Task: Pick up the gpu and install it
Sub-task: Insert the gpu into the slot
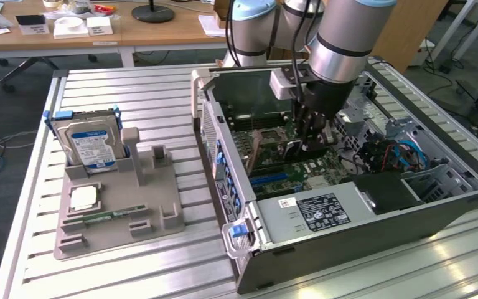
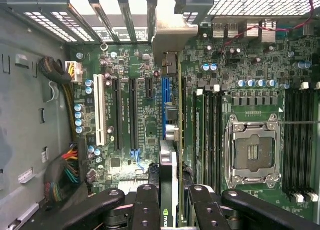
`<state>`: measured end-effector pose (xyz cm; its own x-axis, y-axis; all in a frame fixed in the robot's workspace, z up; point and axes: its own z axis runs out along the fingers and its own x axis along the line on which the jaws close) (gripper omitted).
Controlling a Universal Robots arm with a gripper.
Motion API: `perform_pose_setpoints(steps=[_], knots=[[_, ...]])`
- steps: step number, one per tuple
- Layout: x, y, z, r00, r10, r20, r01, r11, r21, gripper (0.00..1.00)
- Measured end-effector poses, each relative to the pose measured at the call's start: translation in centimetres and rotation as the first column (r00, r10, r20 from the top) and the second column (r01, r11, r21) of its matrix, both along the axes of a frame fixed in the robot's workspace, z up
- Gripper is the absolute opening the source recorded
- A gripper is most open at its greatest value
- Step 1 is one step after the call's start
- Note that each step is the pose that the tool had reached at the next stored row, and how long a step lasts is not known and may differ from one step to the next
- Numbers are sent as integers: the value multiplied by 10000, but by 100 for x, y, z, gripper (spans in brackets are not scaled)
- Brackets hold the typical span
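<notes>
The gripper (image 2: 172,200) is closed on the gpu (image 2: 170,140), holding it on edge inside the open computer case (image 1: 438,212), just above the motherboard (image 2: 135,115) slots.

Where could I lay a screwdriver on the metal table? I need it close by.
Bare slats lie between the grey holder tray and the open computer case, and behind the hard drive. Inside the case, around the pincer and gpu, is crowded.

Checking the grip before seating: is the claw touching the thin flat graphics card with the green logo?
Touching. In the wrist view the claw has its black fingers pressed against both faces of the graphics card, held edge-on above the green motherboard.
</notes>
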<state>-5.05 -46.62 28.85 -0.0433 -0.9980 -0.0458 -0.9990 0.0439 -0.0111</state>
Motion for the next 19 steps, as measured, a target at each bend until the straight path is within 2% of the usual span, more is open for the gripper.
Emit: perform_pose_setpoints(steps=[7, 15, 19], knots=[[-55, -6, -14, 10000, 0, -1, 0, 10000, -2, 27], [-107, -6, -105, 10000, 0, 0, 0, 10000, -6, 27], [-125, -10, -119, 10000, -1, -2, 1, 10000, -9, 27]])
